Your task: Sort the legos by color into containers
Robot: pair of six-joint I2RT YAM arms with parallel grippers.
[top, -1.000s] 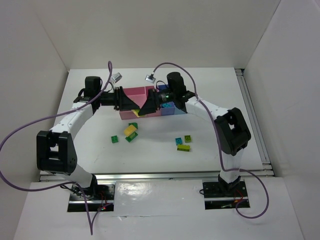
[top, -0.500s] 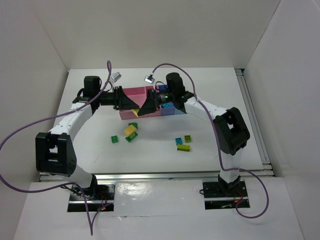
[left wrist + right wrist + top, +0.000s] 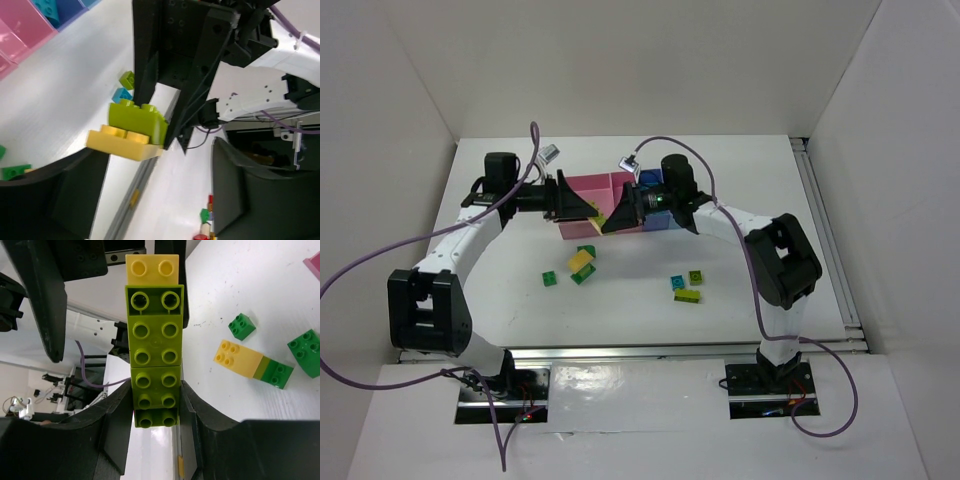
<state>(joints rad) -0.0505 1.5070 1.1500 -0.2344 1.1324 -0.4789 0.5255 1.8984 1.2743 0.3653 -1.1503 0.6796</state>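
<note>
One lime-yellow stack (image 3: 155, 335) pinched by right gripper (image 3: 156, 390), hidden overhead

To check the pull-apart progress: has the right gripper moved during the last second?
Yes, the right gripper shifted slightly to the right along the containers.

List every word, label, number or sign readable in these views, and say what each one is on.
No text can be read in any view.
Lime brick stack: the studs show no legible marking.
Yellow sticker: too small and blurred to read.
Bins: no labels visible.
</note>
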